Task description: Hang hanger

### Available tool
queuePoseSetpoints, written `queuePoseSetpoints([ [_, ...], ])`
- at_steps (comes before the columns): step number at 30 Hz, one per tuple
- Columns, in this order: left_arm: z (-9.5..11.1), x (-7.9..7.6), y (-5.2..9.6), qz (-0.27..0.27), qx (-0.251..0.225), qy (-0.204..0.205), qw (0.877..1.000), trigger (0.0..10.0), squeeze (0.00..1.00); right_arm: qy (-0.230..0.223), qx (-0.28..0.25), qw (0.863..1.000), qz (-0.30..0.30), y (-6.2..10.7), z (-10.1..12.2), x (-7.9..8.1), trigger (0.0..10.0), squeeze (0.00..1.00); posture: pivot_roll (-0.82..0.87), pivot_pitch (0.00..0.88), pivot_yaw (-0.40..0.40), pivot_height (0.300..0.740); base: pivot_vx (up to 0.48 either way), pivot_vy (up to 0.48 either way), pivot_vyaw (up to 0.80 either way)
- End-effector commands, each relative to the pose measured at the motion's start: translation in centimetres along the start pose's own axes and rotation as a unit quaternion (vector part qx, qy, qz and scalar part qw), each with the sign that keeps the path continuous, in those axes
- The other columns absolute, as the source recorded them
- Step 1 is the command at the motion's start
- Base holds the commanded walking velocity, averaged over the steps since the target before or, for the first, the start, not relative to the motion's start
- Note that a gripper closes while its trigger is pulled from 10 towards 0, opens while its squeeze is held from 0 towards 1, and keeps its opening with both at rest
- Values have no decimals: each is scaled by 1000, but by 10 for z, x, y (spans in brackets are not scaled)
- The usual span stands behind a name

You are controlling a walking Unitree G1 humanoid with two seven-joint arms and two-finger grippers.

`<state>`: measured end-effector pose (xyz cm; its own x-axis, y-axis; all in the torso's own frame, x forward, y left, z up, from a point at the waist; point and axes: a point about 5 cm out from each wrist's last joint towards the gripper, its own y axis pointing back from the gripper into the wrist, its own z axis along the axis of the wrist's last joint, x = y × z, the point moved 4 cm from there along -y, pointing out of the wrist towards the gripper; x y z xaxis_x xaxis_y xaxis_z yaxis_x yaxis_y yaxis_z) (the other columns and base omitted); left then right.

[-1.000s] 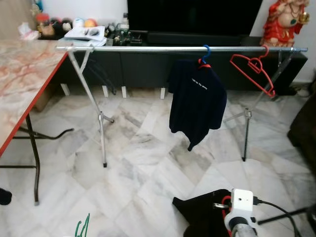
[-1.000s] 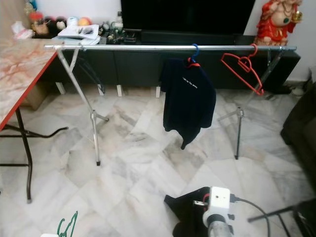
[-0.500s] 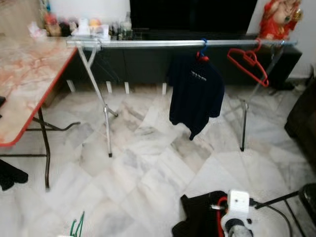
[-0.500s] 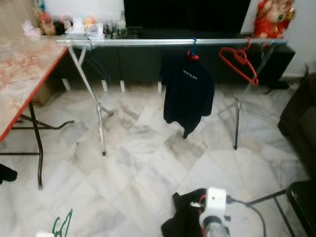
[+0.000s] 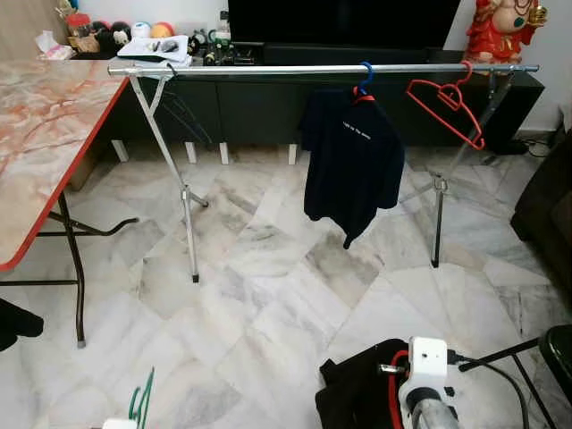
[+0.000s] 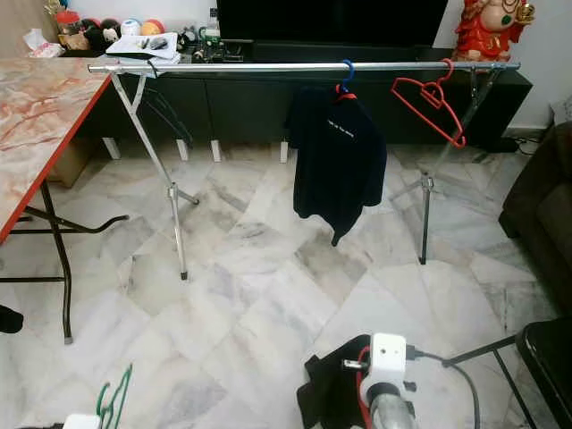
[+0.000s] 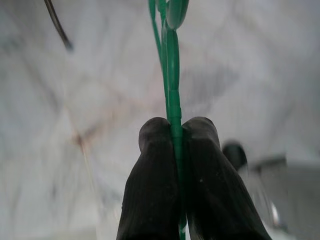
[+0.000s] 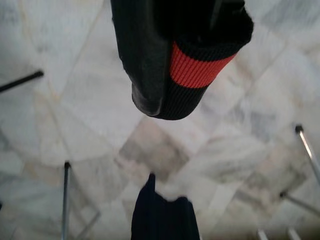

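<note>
Clamped tight, the left gripper (image 7: 174, 131) jaws pinch a thin green plastic hanger (image 7: 171, 75) between their black fingers (image 7: 152, 165), low over the white marble floor (image 5: 268, 295); from the head views the same green hanger pokes up at the bottom left. The right gripper jaws are shut on a black garment with a red ribbed band (image 8: 195, 65), which hangs across the right wrist view; in the head views the right arm (image 5: 427, 375) sits at the bottom edge with black cloth bunched beside it. Ahead stands a long silver metal clothes rail on crossed legs (image 5: 268, 69). A dark navy polo shirt (image 5: 351, 165) hangs from it on a blue-hooked hanger, and to its right an empty red plastic hanger (image 5: 447, 103) hangs tilted near the rail's end. A marble-patterned desk with a red edge (image 5: 45, 134) stands on the left.
</note>
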<state>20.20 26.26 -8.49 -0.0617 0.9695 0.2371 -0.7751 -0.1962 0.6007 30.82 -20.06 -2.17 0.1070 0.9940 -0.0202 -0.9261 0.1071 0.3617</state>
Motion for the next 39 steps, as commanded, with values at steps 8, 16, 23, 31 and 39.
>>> queuePoseSetpoints([
  [8,75,-21,-16,-71,-130,-43,988,10000,0,14,-58,998,8,-22,55,3,10000,0,21,107,-7,740,0,0,0],
  [16,116,-74,-13,-261,-159,-115,945,10000,0,167,38,981,88,-31,41,27,10000,0,32,109,-7,740,0,0,0],
  [23,129,-104,3,-414,-128,-209,877,10000,0,288,12,952,102,-41,69,35,10000,0,31,97,-10,740,0,0,0],
  [31,140,-121,33,-527,-89,-250,808,10000,0,279,5,955,101,-43,77,43,10000,0,38,88,-10,740,0,0,0],
  [39,163,-135,55,-568,-112,-223,784,10000,0,261,8,960,100,-43,76,44,10000,0,38,98,-13,740,0,0,0],
])
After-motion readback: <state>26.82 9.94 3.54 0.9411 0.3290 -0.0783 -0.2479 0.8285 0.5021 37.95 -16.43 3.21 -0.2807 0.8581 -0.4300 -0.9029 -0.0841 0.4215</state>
